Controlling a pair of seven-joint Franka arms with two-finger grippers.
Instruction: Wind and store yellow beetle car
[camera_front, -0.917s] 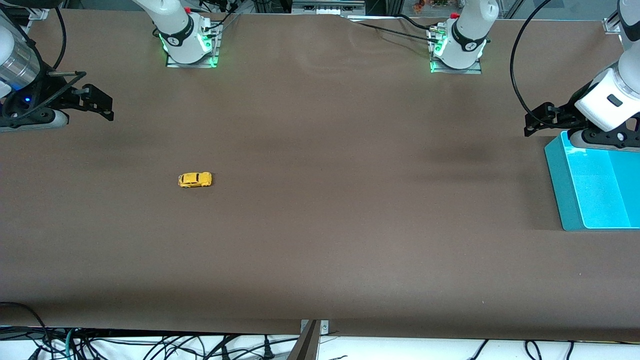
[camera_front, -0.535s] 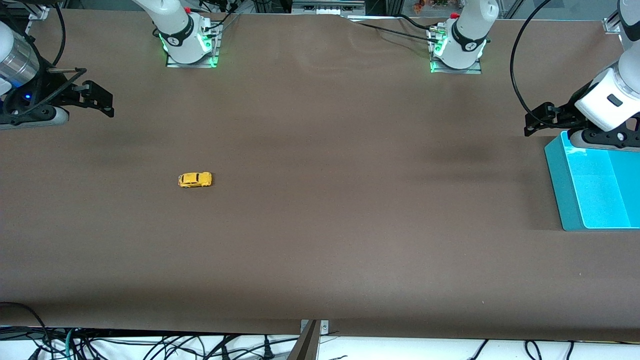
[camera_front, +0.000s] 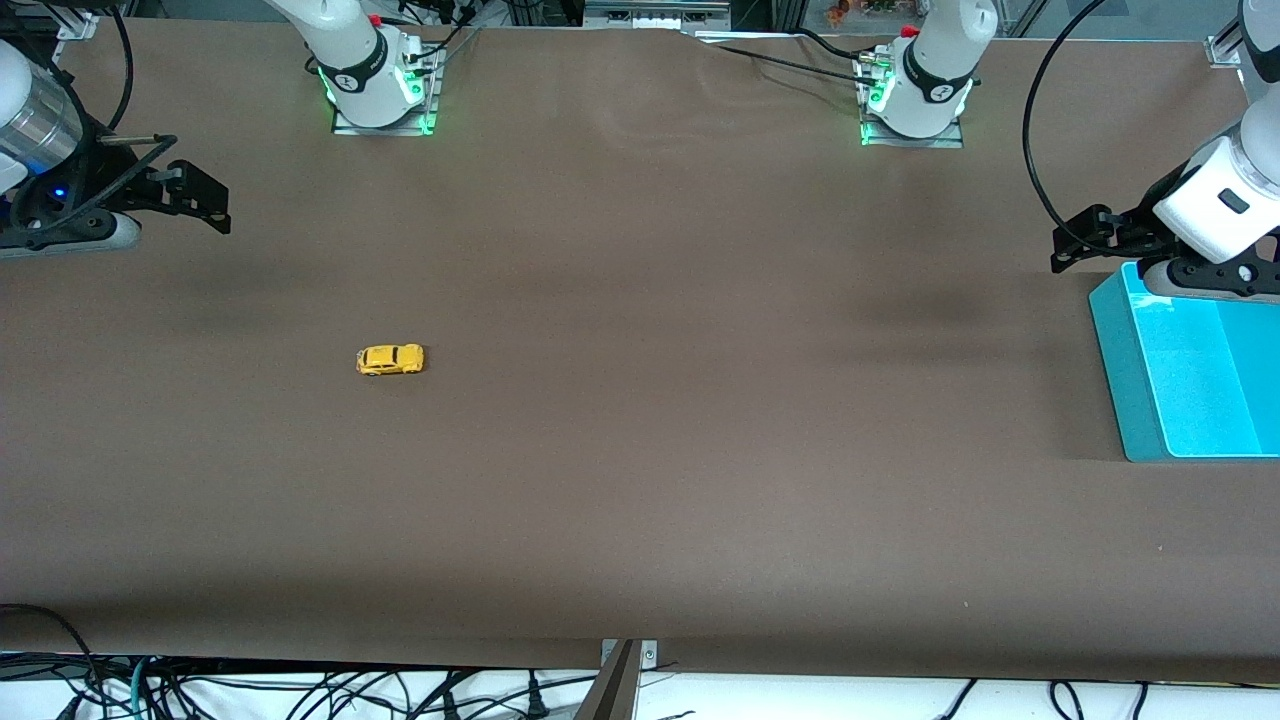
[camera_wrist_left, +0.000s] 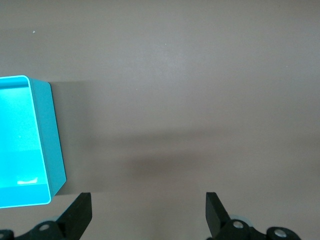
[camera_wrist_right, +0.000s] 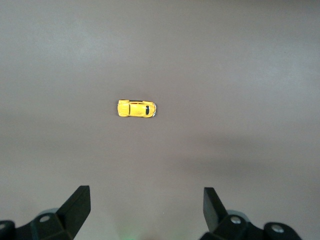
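Note:
The yellow beetle car (camera_front: 390, 359) stands on its wheels on the brown table, toward the right arm's end. It also shows in the right wrist view (camera_wrist_right: 136, 108). My right gripper (camera_front: 205, 205) is open and empty, up in the air over the table at the right arm's end, apart from the car; in its own view (camera_wrist_right: 145, 207) the jaws stand wide. My left gripper (camera_front: 1075, 245) is open and empty, up in the air by the teal bin (camera_front: 1120, 370); its own view (camera_wrist_left: 148, 212) shows wide jaws.
The teal bin (camera_wrist_left: 50, 140) stands at the left arm's end of the table and looks empty. Both arm bases (camera_front: 375, 85) (camera_front: 915, 95) stand along the table's edge farthest from the front camera. Cables hang below the near edge.
Both grippers have stayed about where they were in the front view. The car has not moved.

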